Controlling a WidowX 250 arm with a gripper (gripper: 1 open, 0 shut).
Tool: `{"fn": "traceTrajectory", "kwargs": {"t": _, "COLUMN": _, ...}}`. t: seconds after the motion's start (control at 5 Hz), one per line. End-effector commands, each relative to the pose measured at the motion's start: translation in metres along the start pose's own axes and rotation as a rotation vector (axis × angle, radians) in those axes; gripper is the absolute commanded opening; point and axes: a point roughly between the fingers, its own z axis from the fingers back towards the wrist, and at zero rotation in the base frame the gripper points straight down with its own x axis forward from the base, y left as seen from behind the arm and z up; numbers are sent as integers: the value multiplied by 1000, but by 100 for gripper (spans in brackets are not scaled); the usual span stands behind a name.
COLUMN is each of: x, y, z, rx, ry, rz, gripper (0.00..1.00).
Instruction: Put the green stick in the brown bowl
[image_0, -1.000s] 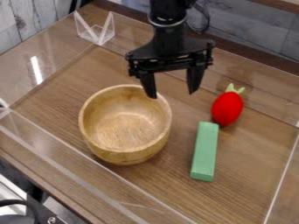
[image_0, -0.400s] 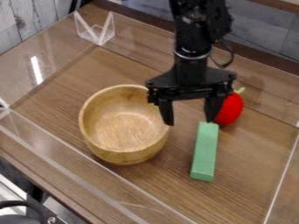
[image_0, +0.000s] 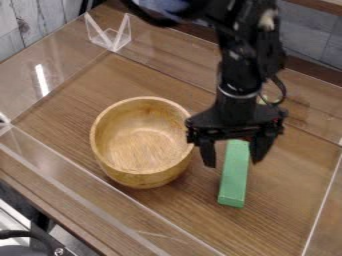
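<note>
My black gripper straddles the flat bright-green stick.
Its jaws stand wide open, holding nothing; the round light-brown wooden bowl sits just left.

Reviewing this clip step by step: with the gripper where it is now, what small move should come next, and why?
Probably lower straight down a little, then close. The gripper is open, pointing down, its fingers straddling the upper end of the green stick, which lies flat on the table beside the brown bowl, not yet grasped.
</note>
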Motion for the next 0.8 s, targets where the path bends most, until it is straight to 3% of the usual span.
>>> {"fn": "traceTrajectory", "kwargs": {"t": 0.0, "x": -5, "y": -11, "z": -2, "rx": -15, "ry": -19, "rz": -4, "gripper": 100}}
{"fn": "traceTrajectory", "kwargs": {"t": 0.2, "x": -12, "y": -16, "z": -13, "rx": -3, "ry": -19, "rz": -3, "gripper": 100}}
{"fn": "traceTrajectory", "kwargs": {"t": 0.4, "x": -17, "y": -3, "z": -33, "rx": 0, "ry": -17, "rz": -30, "gripper": 100}}
{"fn": "traceTrajectory", "kwargs": {"t": 0.6, "x": -21, "y": 7, "z": -31, "rx": 4, "ry": -13, "rz": -62, "gripper": 0}}
